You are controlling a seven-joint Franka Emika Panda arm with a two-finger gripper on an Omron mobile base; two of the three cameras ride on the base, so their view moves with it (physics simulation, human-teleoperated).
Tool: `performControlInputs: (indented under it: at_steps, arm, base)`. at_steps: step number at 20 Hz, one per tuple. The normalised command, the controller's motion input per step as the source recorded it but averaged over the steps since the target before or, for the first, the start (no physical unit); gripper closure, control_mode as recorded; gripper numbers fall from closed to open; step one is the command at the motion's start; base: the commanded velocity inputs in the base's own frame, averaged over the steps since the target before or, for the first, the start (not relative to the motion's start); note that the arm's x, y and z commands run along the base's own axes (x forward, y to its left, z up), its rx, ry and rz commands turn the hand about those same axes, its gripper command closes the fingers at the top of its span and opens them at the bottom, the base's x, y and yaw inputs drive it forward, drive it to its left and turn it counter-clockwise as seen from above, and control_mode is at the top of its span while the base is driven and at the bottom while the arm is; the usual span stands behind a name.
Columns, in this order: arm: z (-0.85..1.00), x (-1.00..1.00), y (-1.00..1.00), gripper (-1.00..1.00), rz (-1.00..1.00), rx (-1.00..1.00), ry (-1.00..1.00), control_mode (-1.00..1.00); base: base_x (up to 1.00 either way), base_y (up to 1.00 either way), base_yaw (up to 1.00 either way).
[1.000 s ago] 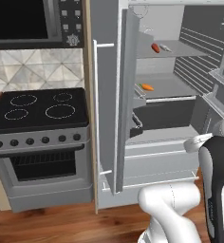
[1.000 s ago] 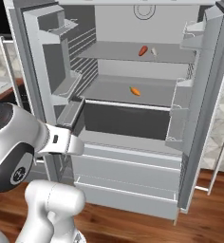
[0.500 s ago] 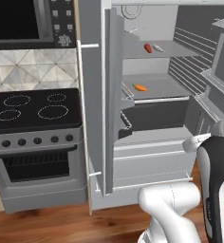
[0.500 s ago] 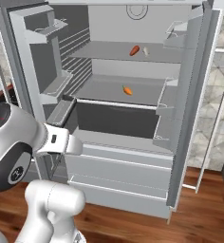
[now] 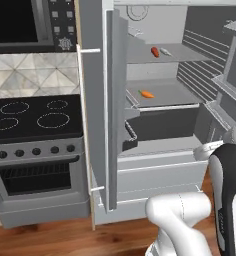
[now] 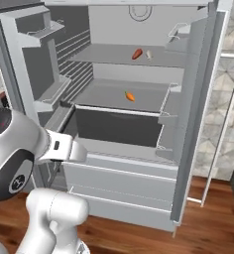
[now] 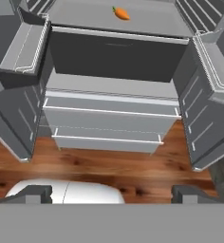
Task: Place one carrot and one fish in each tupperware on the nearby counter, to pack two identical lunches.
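A bright orange carrot (image 5: 147, 93) with a green top lies on the open fridge's middle shelf (image 6: 114, 94); it is also the carrot (image 6: 130, 96) in the right base view and the carrot (image 7: 121, 13) at the top of the hand view. On the upper shelf a small red-orange piece (image 6: 137, 53) lies next to a slim silver-grey fish (image 6: 148, 54); I cannot tell whether the red piece is a fish or a carrot. My gripper (image 7: 113, 193) is open, low in front of the fridge and well short of the shelves, with nothing between its fingertips. The tupperware trays are out of view.
The fridge doors (image 5: 115, 115) stand wide open on both sides, with door racks (image 7: 23, 45). Below the shelves are a deep drawer bay (image 7: 114, 54) and shut drawers (image 7: 109, 126). A black stovetop (image 5: 35, 112) with an oven sits left of the fridge. The floor is wood (image 7: 133, 166).
The whole picture has slid a little to the left in both base views, so the camera has moved. The food on the shelves has stayed put.
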Motion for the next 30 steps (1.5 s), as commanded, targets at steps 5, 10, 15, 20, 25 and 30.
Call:
performControlInputs:
  at_steps: [5, 10, 15, 20, 25, 30]
  arm:
    - [0.00, 0.00, 0.00, -1.00, 0.00, 0.00, 0.00, 1.00]
    - [0.00, 0.00, 0.00, -1.00, 0.00, 0.00, 0.00, 1.00]
    - [0.00, 0.00, 0.00, -1.00, 0.00, 0.00, 0.00, 1.00]
    - [0.00, 0.00, 0.00, -1.00, 0.00, 0.00, 0.00, 1.00]
    - [0.00, 0.00, 0.00, -1.00, 0.00, 0.00, 0.00, 1.00]
    - [0.00, 0.00, 0.00, -1.00, 0.00, 0.00, 0.00, 1.00]
  base:
    - [0.66, -0.18, 0.00]
    - [0.62, -0.23, 0.00]
    - [0.52, -0.23, 0.00]
    - [0.48, -0.27, 0.00]
    - [0.49, -0.30, 0.00]
    - [0.35, -0.43, 0.00]
